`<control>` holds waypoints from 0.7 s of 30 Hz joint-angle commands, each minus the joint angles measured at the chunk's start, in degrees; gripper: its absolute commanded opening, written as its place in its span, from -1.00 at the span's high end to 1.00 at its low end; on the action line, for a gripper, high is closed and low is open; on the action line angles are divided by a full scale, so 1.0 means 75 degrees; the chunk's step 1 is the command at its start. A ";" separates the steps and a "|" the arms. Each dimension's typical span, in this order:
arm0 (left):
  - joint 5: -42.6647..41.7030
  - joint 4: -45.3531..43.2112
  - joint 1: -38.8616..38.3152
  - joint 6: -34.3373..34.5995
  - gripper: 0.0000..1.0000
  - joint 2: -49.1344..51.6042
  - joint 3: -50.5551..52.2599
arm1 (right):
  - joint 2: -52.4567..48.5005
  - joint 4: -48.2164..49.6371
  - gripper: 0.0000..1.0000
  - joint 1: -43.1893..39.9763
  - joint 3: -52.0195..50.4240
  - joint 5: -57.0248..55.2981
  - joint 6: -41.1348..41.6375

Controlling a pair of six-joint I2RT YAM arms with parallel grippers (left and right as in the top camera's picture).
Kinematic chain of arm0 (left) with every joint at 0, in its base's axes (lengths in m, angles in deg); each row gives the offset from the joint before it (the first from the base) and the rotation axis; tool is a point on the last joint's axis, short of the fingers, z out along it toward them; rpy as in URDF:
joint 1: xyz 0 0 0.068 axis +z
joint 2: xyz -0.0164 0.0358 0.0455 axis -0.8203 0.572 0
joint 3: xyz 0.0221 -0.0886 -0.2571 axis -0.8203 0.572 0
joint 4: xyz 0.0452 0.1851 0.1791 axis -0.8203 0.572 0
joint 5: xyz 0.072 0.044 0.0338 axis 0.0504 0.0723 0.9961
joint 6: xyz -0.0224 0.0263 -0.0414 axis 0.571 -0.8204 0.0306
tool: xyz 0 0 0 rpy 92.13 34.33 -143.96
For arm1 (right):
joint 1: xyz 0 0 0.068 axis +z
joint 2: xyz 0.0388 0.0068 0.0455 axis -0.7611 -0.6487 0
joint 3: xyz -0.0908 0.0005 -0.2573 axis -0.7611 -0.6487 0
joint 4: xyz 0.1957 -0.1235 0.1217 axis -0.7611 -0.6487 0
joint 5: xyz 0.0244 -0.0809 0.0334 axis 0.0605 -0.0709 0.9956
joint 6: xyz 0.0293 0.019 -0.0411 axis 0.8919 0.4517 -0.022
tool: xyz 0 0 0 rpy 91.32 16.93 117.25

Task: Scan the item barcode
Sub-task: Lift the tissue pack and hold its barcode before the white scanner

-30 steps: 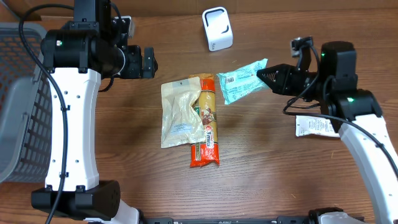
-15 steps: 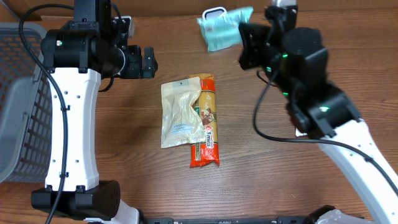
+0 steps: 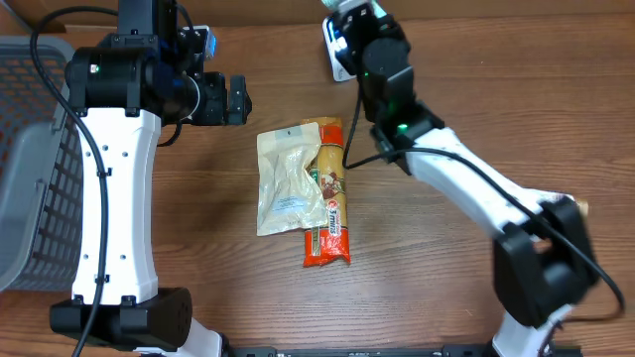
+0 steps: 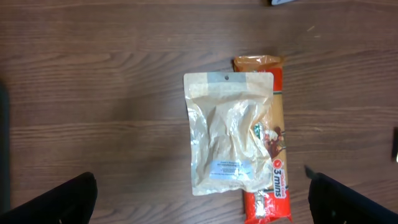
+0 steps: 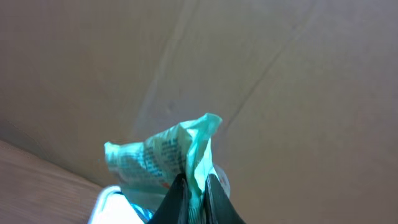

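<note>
A teal printed packet [image 5: 163, 154] is pinched by its crumpled edge in my right gripper [image 5: 194, 190], which is shut on it. The white scanner [image 5: 109, 206] shows just below and left of the packet in the right wrist view. From overhead, the right gripper [image 3: 353, 28] is at the table's far edge, right over the scanner [image 3: 337, 61], and the arm hides most of the packet. My left gripper [image 4: 199, 208] hangs open high above a cream pouch [image 4: 229, 134] and holds nothing.
The cream pouch [image 3: 287, 181] partly overlaps an orange noodle packet [image 3: 331, 203] at mid-table. A grey wire basket [image 3: 30, 159] stands at the left edge. A brown cardboard wall fills the background of the right wrist view.
My right arm has swung from the table's right side to the far edge, carrying the teal packet over the scanner. The left arm has not moved.
</note>
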 commanded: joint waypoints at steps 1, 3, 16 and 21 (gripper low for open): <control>0.0020 -0.0006 -0.0015 -0.0172 -0.99 0.0023 -0.0023 | -0.0624 0.0825 0.92 0.0023 0.0128 -0.0338 -0.1781; 0.0020 -0.0006 -0.0015 -0.0172 -0.99 0.0023 -0.0023 | -0.1037 0.1358 0.92 0.0023 0.0128 -0.0341 -0.2221; 0.0020 -0.0006 -0.0015 -0.0172 -0.99 0.0023 -0.0020 | -0.2649 0.3069 0.92 -0.0224 0.0871 -0.0472 -0.3252; 0.0023 -0.0006 -0.0015 -0.0172 -0.99 0.0023 -0.0020 | -0.3124 0.2725 0.92 -0.0242 0.1556 -0.0265 -0.3523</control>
